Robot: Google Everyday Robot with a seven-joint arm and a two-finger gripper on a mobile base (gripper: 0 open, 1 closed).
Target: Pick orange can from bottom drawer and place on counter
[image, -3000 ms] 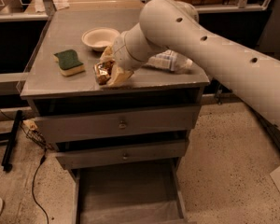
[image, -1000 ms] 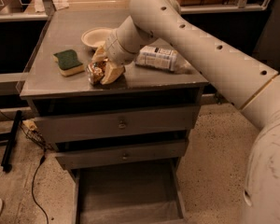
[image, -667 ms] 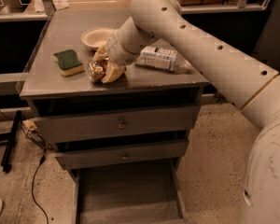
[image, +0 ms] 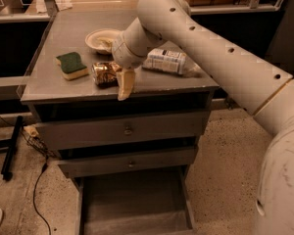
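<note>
The gripper hung at the front edge of the counter, clamped or spread I could not tell, with the orange can lying at its nine o'clock. A nudge from it could roll the can off toward the open bottom drawer at six o'clock.

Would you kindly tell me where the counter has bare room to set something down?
Bare: on the counter, the back-left corner, behind the sponge and left of the bowl. Crowded: the front, where the gripper sits between orange can and bottle.
</note>
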